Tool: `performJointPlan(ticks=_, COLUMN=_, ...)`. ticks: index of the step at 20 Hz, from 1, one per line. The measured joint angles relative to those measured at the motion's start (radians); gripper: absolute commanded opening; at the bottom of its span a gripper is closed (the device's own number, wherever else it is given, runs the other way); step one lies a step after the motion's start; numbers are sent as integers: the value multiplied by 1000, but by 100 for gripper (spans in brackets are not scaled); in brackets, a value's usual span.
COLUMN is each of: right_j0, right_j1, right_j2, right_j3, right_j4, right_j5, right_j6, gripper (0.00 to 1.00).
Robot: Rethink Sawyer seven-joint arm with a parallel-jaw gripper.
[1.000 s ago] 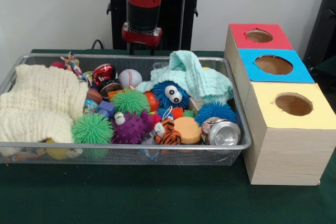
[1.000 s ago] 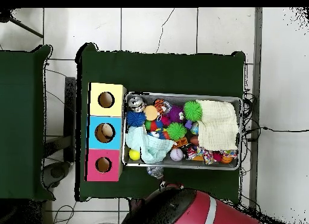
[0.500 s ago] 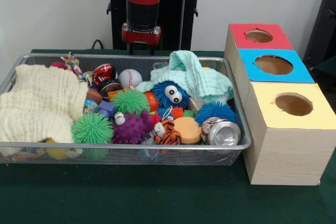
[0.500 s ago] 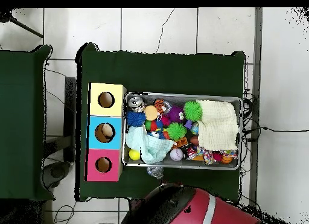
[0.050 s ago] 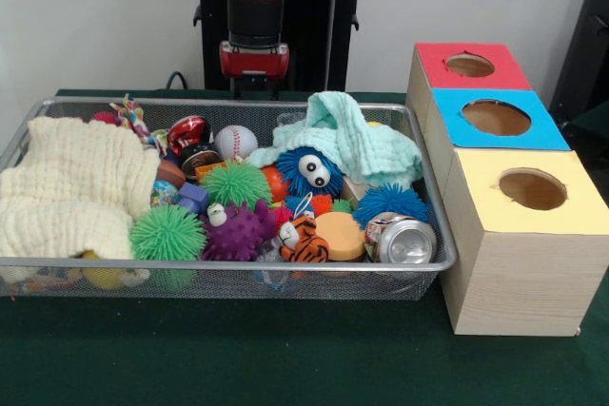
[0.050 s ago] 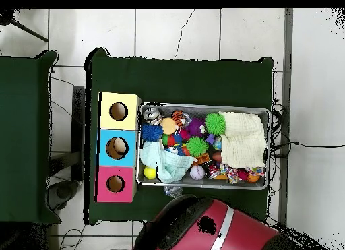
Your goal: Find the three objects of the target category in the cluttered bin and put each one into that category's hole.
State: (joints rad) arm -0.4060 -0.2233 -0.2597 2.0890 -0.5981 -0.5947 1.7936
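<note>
Arm (image 5: 255, 7) shifted sideways | upright behind bin (image 5: 419, 199) | tool state unclear

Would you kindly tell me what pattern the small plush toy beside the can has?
Orange and black tiger stripes on the plush toy, clearest in the front view.

The end effector (image 5: 254, 86) sits behind the bin (image 5: 228, 278) rim, its state unreadable.

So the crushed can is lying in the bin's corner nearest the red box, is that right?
Not quite. In the front view the crushed can lies in the corner of the bin nearest the yellow box, not the red box, which sits at the other end of the row. The overhead view agrees.
</note>
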Motion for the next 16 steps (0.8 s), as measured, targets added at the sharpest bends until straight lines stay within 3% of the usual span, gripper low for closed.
performJointPlan(ticks=9, right_j0=-3, right_j1=71, right_j2=-44, right_j3=-3, right_j4=-24, right_j5=-175, right_j6=0, gripper=100)
performJointPlan(ticks=16, right_j0=-5, right_j1=101, right_j2=-60, right_j3=-4, right_j4=-25, right_j5=-244, right_j6=0, gripper=100)
